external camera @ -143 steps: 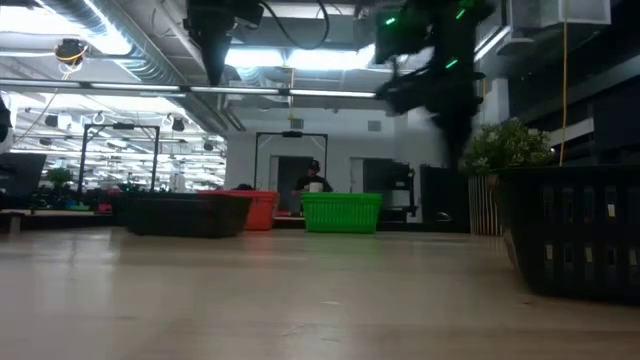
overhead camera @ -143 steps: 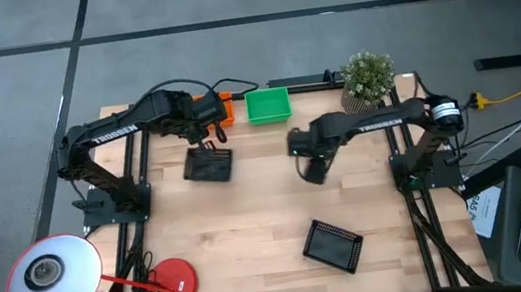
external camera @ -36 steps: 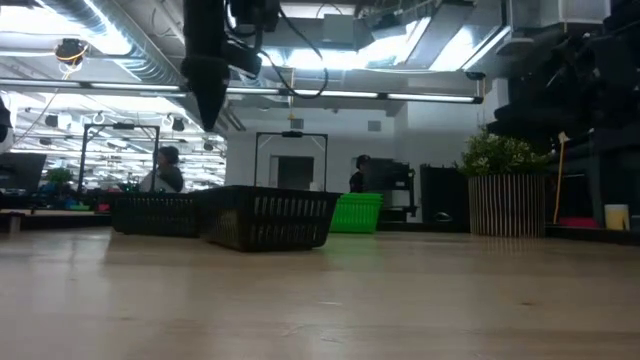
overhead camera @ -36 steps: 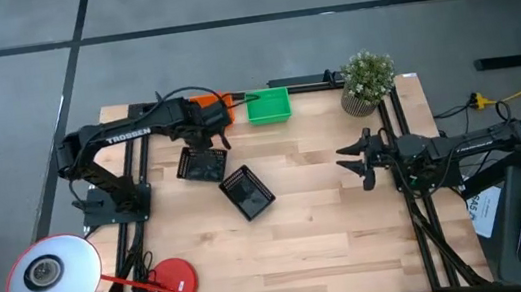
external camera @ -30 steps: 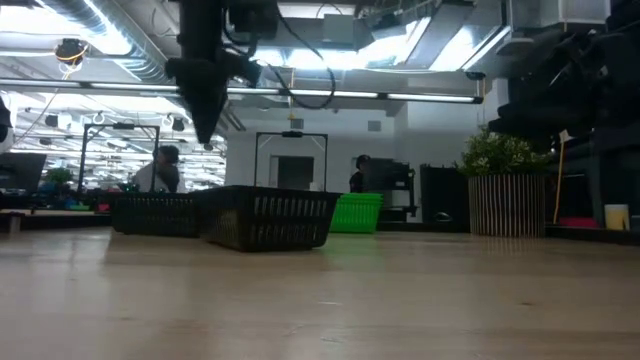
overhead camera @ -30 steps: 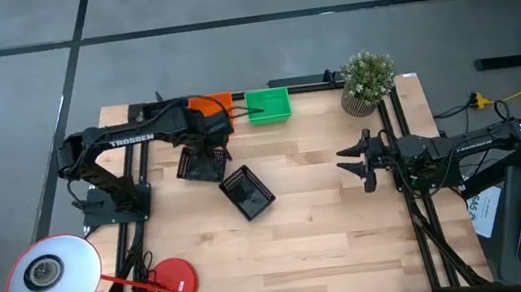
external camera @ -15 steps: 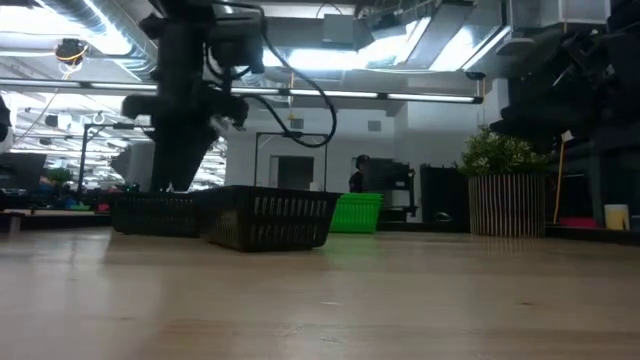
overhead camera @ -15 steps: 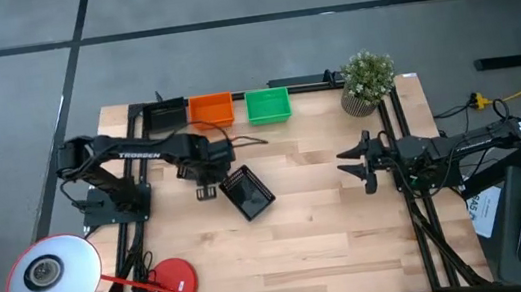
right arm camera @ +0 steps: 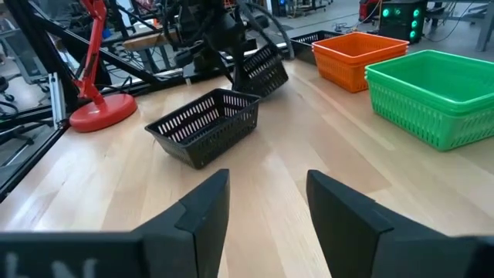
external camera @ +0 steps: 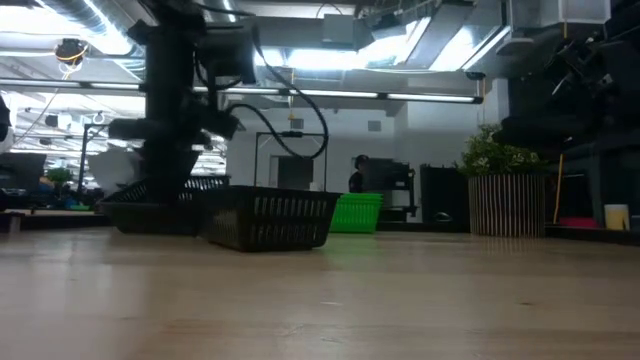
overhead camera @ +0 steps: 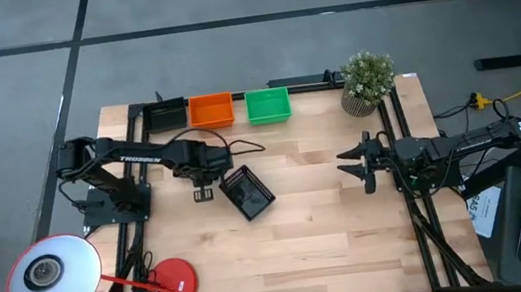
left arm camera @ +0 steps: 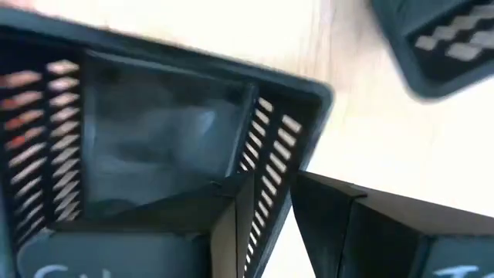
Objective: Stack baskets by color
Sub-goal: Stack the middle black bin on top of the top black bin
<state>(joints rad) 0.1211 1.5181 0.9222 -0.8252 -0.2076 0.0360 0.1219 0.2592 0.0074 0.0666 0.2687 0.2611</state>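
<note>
While tilted, gripped black basket (right arm camera: 262,69)

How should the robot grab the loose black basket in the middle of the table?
Probably by one long wall of the black basket, coming straight down from above. It sits upright with its open top up, turned at an angle, so one finger can go inside the thin wall and one outside.

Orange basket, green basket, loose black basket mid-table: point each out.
orange basket (overhead camera: 210,109), high view, on its inner floor.
green basket (overhead camera: 267,105), high view, on its inner floor.
loose black basket (right arm camera: 207,123), right wrist view, on its near mesh wall.
</note>
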